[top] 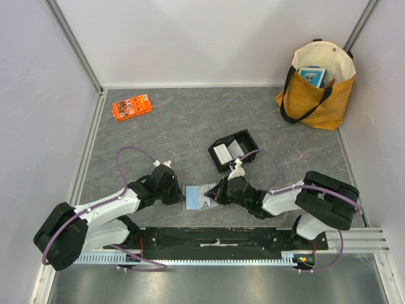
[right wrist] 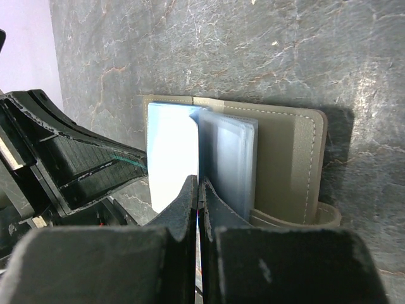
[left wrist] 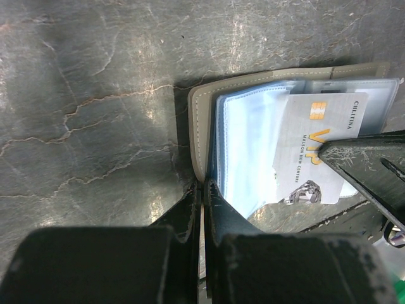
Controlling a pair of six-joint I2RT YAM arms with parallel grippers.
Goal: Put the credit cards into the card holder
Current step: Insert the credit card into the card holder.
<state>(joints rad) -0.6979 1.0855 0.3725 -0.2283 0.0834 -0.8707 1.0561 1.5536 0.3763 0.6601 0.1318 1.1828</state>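
Observation:
The taupe card holder (top: 197,197) lies open on the table between my two grippers, its pale bluish sleeves up. My left gripper (top: 180,193) is shut on the left edge of the holder's cover (left wrist: 197,126), jaws pressed together (left wrist: 204,185). My right gripper (top: 219,192) is shut on a whitish credit card (left wrist: 316,142) printed "VIP", which lies over the sleeves. In the right wrist view a pale sleeve sits left of my closed jaws (right wrist: 197,183), with the holder's cover (right wrist: 285,158) to the right. More pale cards (top: 223,152) lie in the black tray.
The black open tray (top: 248,139) stands just behind the right gripper. An orange packet (top: 131,106) lies at the far left. A yellow tote bag (top: 316,88) stands at the far right corner. White walls enclose the grey table.

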